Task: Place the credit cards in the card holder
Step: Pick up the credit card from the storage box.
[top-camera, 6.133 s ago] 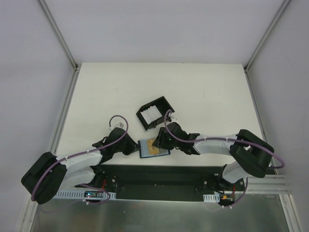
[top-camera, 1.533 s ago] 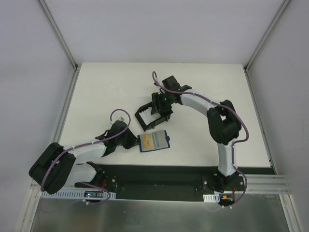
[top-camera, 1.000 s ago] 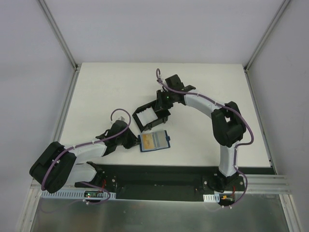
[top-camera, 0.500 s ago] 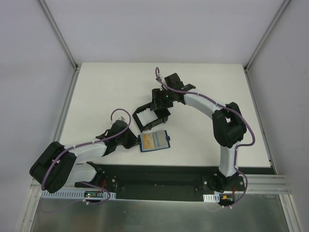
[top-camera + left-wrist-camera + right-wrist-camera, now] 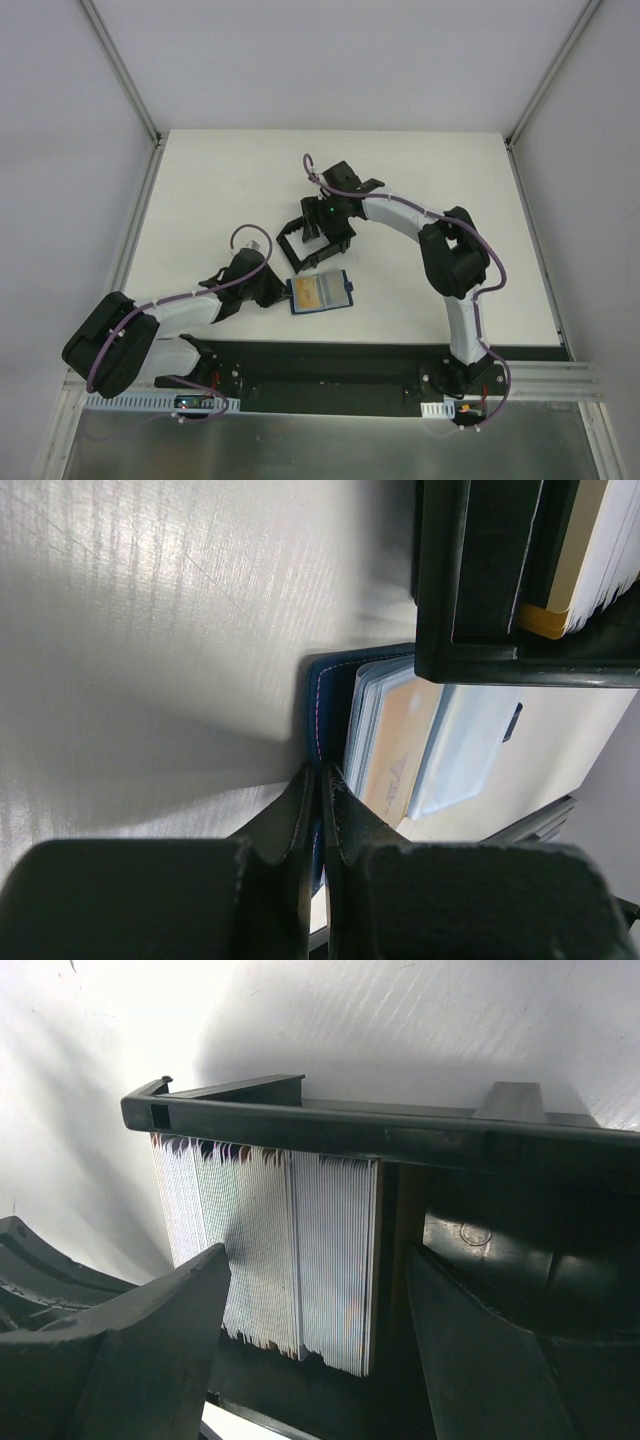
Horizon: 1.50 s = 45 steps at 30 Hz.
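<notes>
The card holder (image 5: 332,294), a navy wallet, lies open on the table with a tan credit card (image 5: 308,292) in its left half. My left gripper (image 5: 283,291) is shut on the wallet's left edge; the left wrist view shows its tips (image 5: 321,780) pinching the navy flap (image 5: 330,695) beside the tan card (image 5: 400,745). My right gripper (image 5: 322,228) is open above the black box frame (image 5: 294,256). In the right wrist view it (image 5: 315,1330) straddles a stack of whitish credit cards (image 5: 290,1250) standing on edge in the box, fingers apart and not touching them.
The black open-sided box (image 5: 350,1130) stands just behind the wallet, its near wall (image 5: 500,665) close over the wallet's top edge. The white table (image 5: 430,200) is bounded by metal rails at left and right. A black strip (image 5: 330,360) runs along the near edge.
My right gripper has left the wallet, gone to the black box and, in the last half second, shifted left and nearer over the card stack. The left gripper and the wallet have shifted a little towards the box.
</notes>
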{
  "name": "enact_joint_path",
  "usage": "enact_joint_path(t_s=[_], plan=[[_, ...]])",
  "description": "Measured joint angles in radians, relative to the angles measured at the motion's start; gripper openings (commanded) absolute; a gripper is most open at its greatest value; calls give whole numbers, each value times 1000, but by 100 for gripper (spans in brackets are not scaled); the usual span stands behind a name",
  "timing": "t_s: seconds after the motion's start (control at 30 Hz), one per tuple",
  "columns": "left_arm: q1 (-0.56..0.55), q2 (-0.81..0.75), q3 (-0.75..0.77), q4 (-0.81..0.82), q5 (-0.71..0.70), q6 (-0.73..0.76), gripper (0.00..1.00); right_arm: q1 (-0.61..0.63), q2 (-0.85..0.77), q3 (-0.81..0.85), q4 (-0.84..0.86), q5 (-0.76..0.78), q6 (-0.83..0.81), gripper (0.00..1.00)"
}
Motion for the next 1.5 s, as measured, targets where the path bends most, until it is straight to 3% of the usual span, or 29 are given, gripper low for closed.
enact_joint_path(t_s=[0.37,0.57,0.63,0.8,0.9,1.13,1.5], plan=[[6,9,3,9,18,10,0,-27,-6,-22,30,-40,16,59],[6,13,3,13,22,10,0,-45,-37,-40,40,-64,27,47],[6,16,5,14,23,10,0,-48,-40,-42,46,-73,30,50],[6,19,5,19,24,10,0,-50,-40,-53,55,-71,34,69],[6,22,5,24,26,10,0,-45,-40,-53,56,-63,29,73],[6,27,5,30,33,10,0,-29,-34,-39,39,-24,16,73],[6,39,10,34,44,11,0,-23,-26,-34,34,-25,15,58]])
